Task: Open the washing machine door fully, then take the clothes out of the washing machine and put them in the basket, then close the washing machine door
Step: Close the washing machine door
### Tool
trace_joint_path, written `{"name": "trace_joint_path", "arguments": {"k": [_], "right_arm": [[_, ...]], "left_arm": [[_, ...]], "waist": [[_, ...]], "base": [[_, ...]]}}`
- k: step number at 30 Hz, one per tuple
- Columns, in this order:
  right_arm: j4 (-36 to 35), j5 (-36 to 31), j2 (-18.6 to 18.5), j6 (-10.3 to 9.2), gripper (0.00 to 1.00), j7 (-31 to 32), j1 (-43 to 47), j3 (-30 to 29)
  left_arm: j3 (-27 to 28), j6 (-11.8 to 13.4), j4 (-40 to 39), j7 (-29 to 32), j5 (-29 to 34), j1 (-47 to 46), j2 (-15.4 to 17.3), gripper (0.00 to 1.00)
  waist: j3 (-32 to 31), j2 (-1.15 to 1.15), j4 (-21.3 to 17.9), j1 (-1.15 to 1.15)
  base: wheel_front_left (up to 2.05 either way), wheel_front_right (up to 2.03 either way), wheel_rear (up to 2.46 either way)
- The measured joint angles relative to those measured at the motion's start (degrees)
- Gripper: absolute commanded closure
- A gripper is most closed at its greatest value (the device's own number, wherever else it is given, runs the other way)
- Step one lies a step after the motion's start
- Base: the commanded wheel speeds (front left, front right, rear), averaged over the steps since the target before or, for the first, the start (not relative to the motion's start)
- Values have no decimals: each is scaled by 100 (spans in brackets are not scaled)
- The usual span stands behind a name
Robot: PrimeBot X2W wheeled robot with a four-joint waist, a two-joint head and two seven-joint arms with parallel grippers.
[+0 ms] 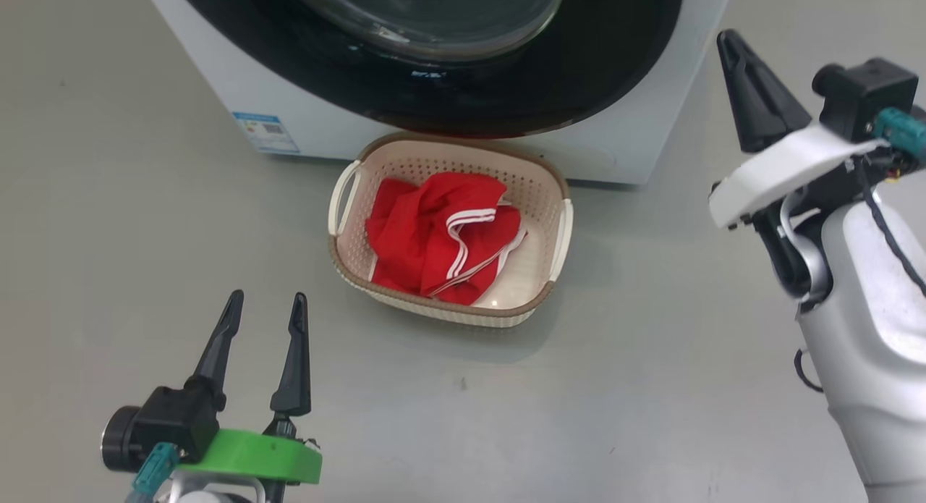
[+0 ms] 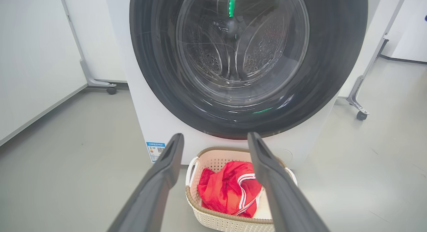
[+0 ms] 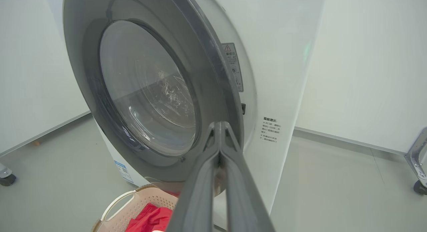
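Nearest the head camera, at 7 o'clock, the left gripper (image 1: 266, 297) hangs over bare floor with its two dark fingers spread wide and nothing between them. The floor (image 1: 145, 235) is smooth grey, matt and faintly scuffed. At 12 o'clock stands the washing machine (image 1: 217, 76), with a blue label (image 1: 265, 132) low on its front corner and the washing machine door (image 1: 579, 69) showing a glossy black rim. The basket (image 1: 557, 231) sits on the floor at centre, just in front of the machine, and the clothes (image 1: 427, 228) lie in it as a crumpled red heap with white stripes. The left wrist view adds the room: white wall panels, and grey partition legs on castors (image 2: 360, 115) at 3 and 9 o'clock. It also shows the perforated drum (image 2: 263, 48) through the door glass. The right wrist view looks at the door from the side, its edge running past a white ring with a warning sticker (image 3: 232, 66); whether the door is latched cannot be told. At 2 o'clock in the head view, the right gripper (image 1: 729, 40) has its fingers pressed together and holds nothing. Its tip is just beside the machine's front right corner; whether it touches the door is unclear.
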Motion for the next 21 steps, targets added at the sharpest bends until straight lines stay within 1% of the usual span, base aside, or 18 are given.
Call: {"name": "trace_joint_path", "arguments": {"k": [2, 10, 16, 21], "right_arm": [[103, -4, -8, 45, 100, 67, -199, 25], [450, -58, -29, 115, 100, 210, -839, 146], [789, -155, -186, 175, 100, 257, -1235, 174], [1025, -157, -208, 200, 100, 253, -1476, 158]], "left_arm": [[-5, 0, 2, -34, 0, -76, -31, 0], [-74, -29, 30, -38, 0, -266, -122, 0], [-168, -101, 102, -70, -8, -416, -194, 0], [-187, -103, 197, -89, -10, -438, -242, 0]], "waist": [[98, 0, 99, 0], [431, 0, 416, 0], [656, 0, 701, 0], [792, 0, 919, 0]], "base": [[0, 0, 0], [0, 0, 0], [0, 0, 0], [0, 0, 0]]}}
